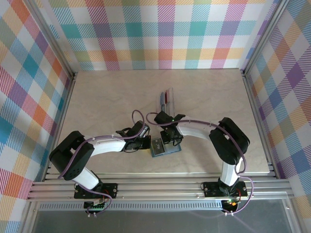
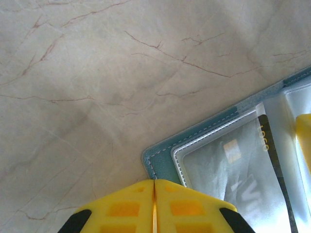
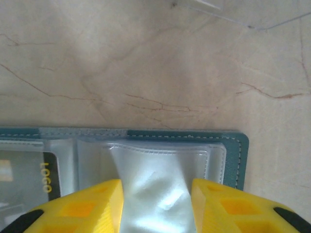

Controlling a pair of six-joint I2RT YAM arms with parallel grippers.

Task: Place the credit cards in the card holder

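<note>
Left side: my left gripper [image 2: 154, 187] has its yellow fingers pressed together with nothing between them, the tips just beside a corner of the card holder [image 2: 160, 156].
Right side: my right gripper [image 3: 156, 187] has its fingers apart on either side of a puckered clear pocket [image 3: 155, 170]. I cannot tell whether they pinch it.
Card holder: it lies open and flat on the table [image 1: 107, 97], between my two grippers, teal border showing.
Card inside: a pale grey card [image 2: 233, 170] with a black strip sits in a clear sleeve.
Loose cards: the other cards [image 1: 166, 99] sit close together farther back, behind my right gripper.
</note>
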